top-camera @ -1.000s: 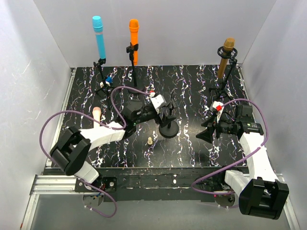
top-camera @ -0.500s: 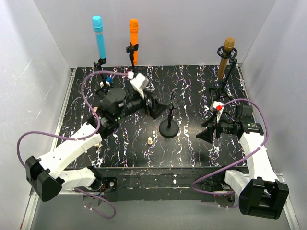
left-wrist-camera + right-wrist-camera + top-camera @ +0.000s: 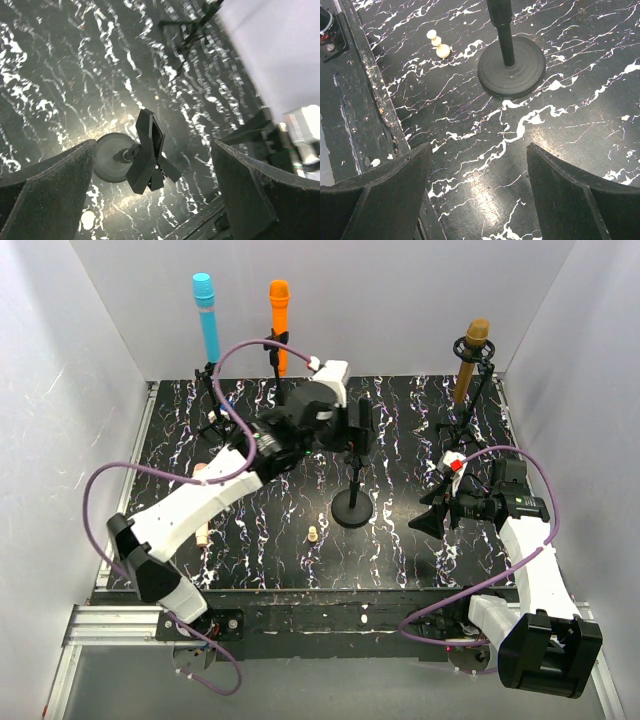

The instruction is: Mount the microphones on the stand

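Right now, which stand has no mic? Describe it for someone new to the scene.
On the black marbled table, go to the centre, below the left gripper. The empty stand is a black pole on a round disc base; the back-row stands each hold a coloured microphone.

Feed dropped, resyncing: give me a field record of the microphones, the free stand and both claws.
mounted: light blue stick microphone, orange stick microphone, golden-brown stick microphone, upright at the back
unmounted: pale pink stick microphone, lying on table under left arm
free stand: black round-based stand, clip empty
left claw: open, empty, over clip
right claw: open, empty
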Controlling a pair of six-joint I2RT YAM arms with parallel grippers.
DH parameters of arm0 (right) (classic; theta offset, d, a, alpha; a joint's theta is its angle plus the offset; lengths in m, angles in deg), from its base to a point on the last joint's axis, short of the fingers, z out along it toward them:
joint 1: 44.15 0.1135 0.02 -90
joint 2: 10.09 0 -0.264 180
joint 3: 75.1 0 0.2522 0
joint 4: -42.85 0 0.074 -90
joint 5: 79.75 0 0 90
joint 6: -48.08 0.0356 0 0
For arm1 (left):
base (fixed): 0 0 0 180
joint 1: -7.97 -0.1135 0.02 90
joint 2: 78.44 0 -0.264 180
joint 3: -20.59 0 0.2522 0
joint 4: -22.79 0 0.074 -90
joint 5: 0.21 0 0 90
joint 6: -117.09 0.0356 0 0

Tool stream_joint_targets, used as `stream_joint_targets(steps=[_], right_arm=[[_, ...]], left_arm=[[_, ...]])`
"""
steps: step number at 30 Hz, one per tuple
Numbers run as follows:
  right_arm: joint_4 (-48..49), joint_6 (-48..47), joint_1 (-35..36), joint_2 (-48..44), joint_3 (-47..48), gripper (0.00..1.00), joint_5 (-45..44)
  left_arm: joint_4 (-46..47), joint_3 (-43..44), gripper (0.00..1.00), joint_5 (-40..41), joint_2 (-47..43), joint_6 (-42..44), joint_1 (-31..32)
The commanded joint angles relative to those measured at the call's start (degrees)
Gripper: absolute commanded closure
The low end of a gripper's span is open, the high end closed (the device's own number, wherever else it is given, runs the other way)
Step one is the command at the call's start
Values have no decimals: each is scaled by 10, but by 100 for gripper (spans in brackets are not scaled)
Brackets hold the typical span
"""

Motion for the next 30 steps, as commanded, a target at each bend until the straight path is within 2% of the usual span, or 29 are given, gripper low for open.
stream_joint_targets(steps=[1, 6, 11, 15, 19, 25, 30], right_arm=[[4, -8, -4, -8, 10, 17, 6], [4, -7, -3, -6, 10, 17, 8], [3, -8, -3, -7, 10, 17, 6], [4, -9, -4, -9, 10, 17, 6], [4, -8, -5, -8, 10, 17, 8], [3, -8, -4, -9, 10, 17, 7], [3, -7, -3, -10, 10, 17, 7]], left_arm=[[-118, 64, 2, 151, 50, 10, 53], [-185, 153, 3, 267, 129, 40, 97], [-191, 198, 20, 303, 172, 71, 111], [-199, 221, 34, 306, 190, 82, 114], [-205, 237, 56, 310, 200, 96, 115], [-212, 246, 71, 313, 210, 121, 115], [-179, 231, 85, 253, 198, 185, 115]])
